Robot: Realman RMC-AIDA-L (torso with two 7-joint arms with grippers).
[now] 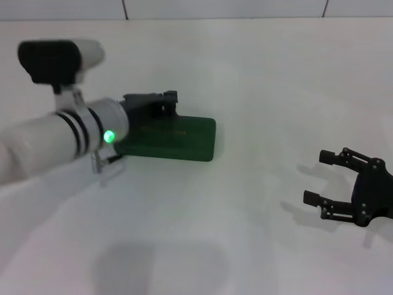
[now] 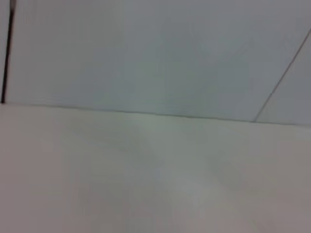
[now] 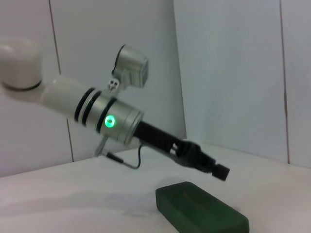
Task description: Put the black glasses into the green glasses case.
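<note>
The green glasses case (image 1: 178, 139) lies shut on the white table, left of the middle. It also shows in the right wrist view (image 3: 201, 209), with its lid down. My left gripper (image 1: 168, 99) hangs just above the far edge of the case; in the right wrist view (image 3: 219, 170) it is a little above the lid. My right gripper (image 1: 322, 177) is open and empty, low over the table at the right, well clear of the case. The black glasses are not in view. The left wrist view shows only bare table and wall.
The white table (image 1: 258, 80) runs to a white tiled wall (image 1: 221, 7) at the back. My left arm (image 1: 67, 138), with a green light on it, reaches in from the left and covers the case's left end.
</note>
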